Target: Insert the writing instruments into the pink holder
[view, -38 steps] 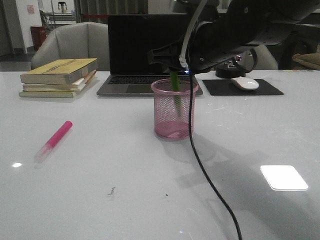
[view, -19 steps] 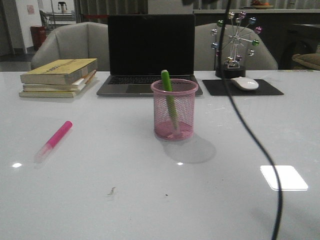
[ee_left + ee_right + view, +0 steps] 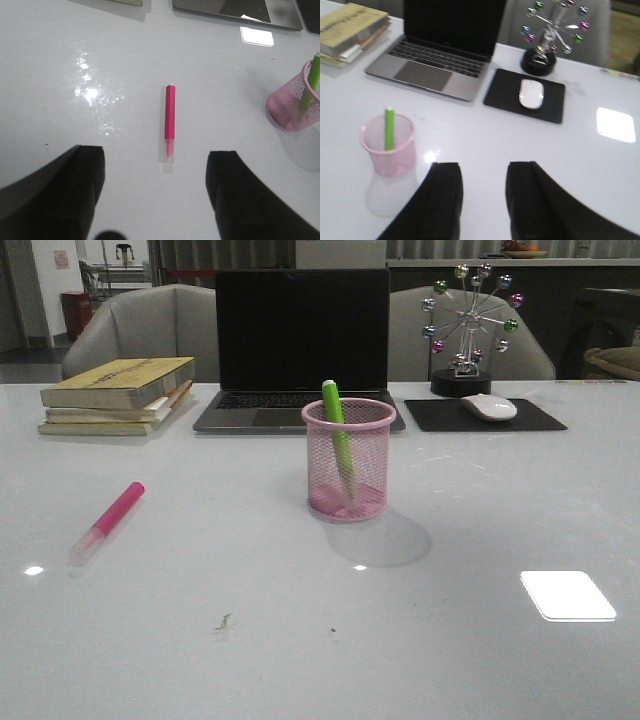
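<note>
Green marker [image 3: 338,435] upright in cup [image 3: 349,459] | pink marker [image 3: 108,519] lying left of cup | left gripper [image 3: 155,195] spread above it | right gripper [image 3: 483,195] spread, empty.

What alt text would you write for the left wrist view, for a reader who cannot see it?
A pink highlighter lies flat on the white table, between the open jaws of the left gripper and apart from them. At one edge stands the pink mesh holder with a green highlighter inside.

Dim, tabletop [image 3: 200,640] glare, slight blur
</note>
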Robot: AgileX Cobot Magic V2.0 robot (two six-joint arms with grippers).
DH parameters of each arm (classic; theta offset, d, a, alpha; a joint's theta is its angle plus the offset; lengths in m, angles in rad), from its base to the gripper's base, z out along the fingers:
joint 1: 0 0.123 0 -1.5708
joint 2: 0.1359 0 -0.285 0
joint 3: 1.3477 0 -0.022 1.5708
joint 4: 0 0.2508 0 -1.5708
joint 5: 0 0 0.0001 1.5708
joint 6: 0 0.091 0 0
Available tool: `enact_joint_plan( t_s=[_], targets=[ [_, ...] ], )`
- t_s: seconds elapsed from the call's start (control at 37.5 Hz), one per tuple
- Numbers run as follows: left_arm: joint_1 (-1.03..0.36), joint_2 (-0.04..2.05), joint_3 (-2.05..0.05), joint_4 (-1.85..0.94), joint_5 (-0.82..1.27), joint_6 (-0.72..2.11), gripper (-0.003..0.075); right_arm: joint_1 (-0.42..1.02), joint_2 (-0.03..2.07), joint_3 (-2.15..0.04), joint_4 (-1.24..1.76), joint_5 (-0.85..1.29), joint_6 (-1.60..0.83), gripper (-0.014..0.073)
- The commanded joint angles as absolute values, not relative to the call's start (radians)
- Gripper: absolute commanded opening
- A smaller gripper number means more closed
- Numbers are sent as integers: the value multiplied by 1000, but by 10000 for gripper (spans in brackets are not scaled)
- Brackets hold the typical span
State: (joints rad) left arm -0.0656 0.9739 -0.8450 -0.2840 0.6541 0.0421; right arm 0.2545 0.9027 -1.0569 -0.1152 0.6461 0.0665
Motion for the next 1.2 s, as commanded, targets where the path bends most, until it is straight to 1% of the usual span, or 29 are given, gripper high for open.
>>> enact_joint_plan(
  t_s=[0.0, 0.21, 0.37, 0.53, 0.61, 0.69, 0.88, 1.17],
  targets=[
    [-73, 965, -884, -298, 572, 39, 498, 183, 780, -993, -146, 653, 72, 355],
    [-73, 965, -884, -298, 533, 39, 498, 116, 556, -817, -148, 710, 121, 355],
    [-73, 965, -884, -298, 533, 39, 498, 104, 456, -698, -159, 752, 151, 355],
    [-82, 965, -884, -312, 537, 67, 498, 104, 435, -646, -159, 747, 151, 355],
    [-118, 979, -892, -319, 506, 137, 498, 104, 435, -646, -159, 732, 151, 355],
    [-160, 1006, -908, -319, 487, 146, 498, 104, 435, -646, -158, 716, 151, 355],
    [-244, 1158, -1010, -320, 484, 146, 498, 104, 435, -646, -158, 701, 151, 355],
    [-253, 1527, -1312, -320, 596, 146, 498, 104, 435, -646, -158, 710, 151, 355]
  ],
)
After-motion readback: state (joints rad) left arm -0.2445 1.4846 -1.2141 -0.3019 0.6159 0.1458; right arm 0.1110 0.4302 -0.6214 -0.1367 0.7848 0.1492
